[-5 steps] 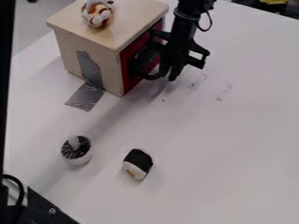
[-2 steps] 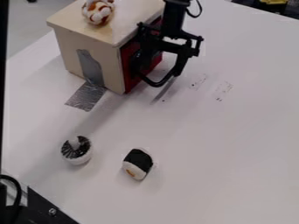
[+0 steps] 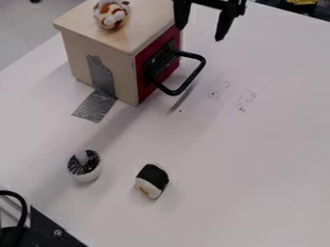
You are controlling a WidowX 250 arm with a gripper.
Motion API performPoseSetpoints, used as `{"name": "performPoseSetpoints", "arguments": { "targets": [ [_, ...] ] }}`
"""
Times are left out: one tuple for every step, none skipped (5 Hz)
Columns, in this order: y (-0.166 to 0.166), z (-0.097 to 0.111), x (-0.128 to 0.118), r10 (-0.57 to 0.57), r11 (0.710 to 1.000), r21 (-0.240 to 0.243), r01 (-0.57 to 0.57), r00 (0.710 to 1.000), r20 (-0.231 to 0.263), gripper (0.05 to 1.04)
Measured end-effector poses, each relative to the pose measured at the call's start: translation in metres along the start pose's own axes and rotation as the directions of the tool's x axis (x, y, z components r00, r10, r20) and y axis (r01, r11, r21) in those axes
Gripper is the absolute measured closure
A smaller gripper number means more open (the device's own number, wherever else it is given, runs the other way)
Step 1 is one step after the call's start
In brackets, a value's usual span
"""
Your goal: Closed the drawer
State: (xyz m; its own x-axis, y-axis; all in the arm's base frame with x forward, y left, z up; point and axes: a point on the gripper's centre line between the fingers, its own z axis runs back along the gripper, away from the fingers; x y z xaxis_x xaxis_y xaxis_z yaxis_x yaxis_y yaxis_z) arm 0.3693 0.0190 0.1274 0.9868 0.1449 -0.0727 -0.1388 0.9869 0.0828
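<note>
At the top edge hangs the black gripper (image 3: 201,32), open, its two fingers well apart with nothing between them. It is to the right of and above the small wooden cabinet (image 3: 111,42). The red drawer front (image 3: 143,89) lies flush in the cabinet's right side, with no gap that I can see. A black loop handle (image 3: 203,65) sticks out from the drawer front toward the right, apart from the gripper.
A brown-and-white plush ball (image 3: 110,14) sits on the cabinet top. Silver tape (image 3: 95,106) holds the cabinet to the white table (image 3: 258,159). A black-and-white round toy (image 3: 84,165) and a sushi toy (image 3: 152,181) lie in front. Black hardware (image 3: 48,231) occupies the lower left corner.
The gripper has risen from beside the drawer handle toward the top edge, and its fingers now show spread apart. The handle is now uncovered, and the cabinet looks very slightly shifted.
</note>
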Motion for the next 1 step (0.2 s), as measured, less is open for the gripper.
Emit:
{"name": "performPoseSetpoints", "arguments": {
  "targets": [
    [-0.0152,0.0251,-0.0046,-0.064,0.997,-0.039,0.067,0.996,0.068,0.087]
  ]
}}
